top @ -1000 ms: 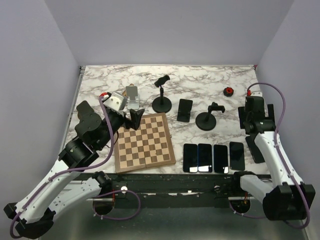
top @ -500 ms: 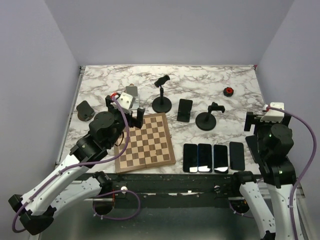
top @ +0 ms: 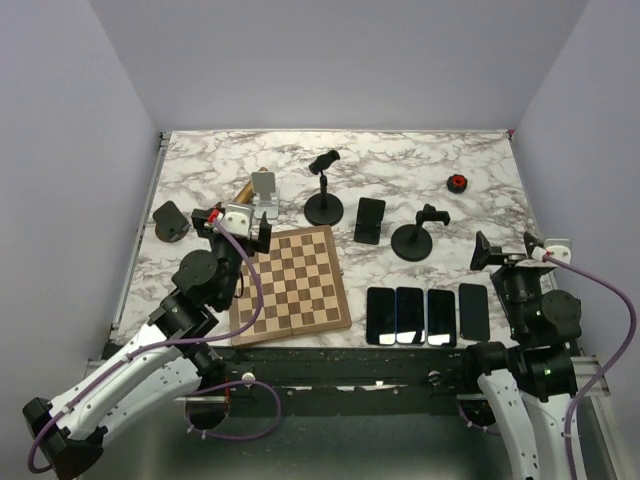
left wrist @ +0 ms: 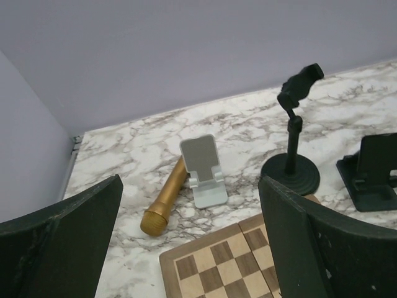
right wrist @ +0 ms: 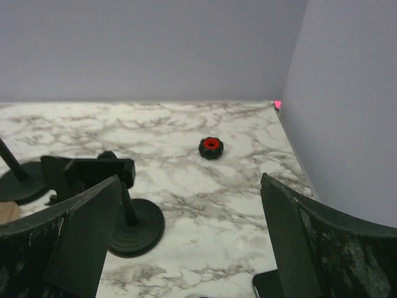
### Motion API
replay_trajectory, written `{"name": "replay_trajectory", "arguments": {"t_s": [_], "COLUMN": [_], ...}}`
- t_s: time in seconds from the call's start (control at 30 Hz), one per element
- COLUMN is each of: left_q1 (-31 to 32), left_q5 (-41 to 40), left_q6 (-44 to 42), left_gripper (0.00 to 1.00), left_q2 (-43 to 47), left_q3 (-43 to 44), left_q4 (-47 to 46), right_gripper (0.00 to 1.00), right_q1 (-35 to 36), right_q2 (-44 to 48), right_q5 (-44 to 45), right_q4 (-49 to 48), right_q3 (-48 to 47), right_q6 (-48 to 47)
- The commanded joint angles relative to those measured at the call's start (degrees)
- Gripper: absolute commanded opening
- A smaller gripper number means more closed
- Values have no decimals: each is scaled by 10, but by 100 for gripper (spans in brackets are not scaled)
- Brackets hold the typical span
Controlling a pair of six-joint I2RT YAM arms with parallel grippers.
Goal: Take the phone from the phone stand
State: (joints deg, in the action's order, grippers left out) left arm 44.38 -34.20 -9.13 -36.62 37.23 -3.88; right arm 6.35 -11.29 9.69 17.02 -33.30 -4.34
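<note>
A low black phone stand stands empty in the middle of the table, right of the tall pole stand point(top: 323, 196). The black stand also shows at the right edge of the left wrist view point(left wrist: 376, 162). A silver phone stand point(top: 265, 194) stands empty at the back left. My left gripper point(top: 239, 226) is open and empty, raised over the chessboard's far left corner and facing the silver stand point(left wrist: 202, 169). My right gripper point(top: 506, 256) is open and empty at the right side, well right of the black stand.
A chessboard point(top: 290, 285) lies front left. Several phones point(top: 410, 315) lie flat in a row at the front. A gold microphone point(left wrist: 165, 203) lies beside the silver stand. There is a second pole stand point(top: 418, 236), a red knob point(top: 457, 182) and a black object point(top: 168, 222) at the left.
Both arms have moved. The left gripper has moved a little to the left and the right gripper has drawn back and up. Nothing on the table has moved.
</note>
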Motion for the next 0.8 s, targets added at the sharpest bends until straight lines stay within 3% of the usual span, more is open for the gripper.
{"name": "replay_trajectory", "arguments": {"t_s": [0.0,0.13,0.77], "left_q1": [-2,-11,-27], "left_q5": [-64,-81,-39], "left_q6": [-72,-92,-69], "left_gripper": [99,99,99], "left_q2": [39,50,7], "left_q3": [-35,-50,-29], "left_q4": [-119,-147,-134], "right_gripper": [100,100,100], "right_q1": [33,54,58], "right_q2": [23,32,27], "right_q5": [51,148,210], "right_q4": [-80,-102,-110], "right_q3": [11,22,35], "right_q6": [65,110,140]}}
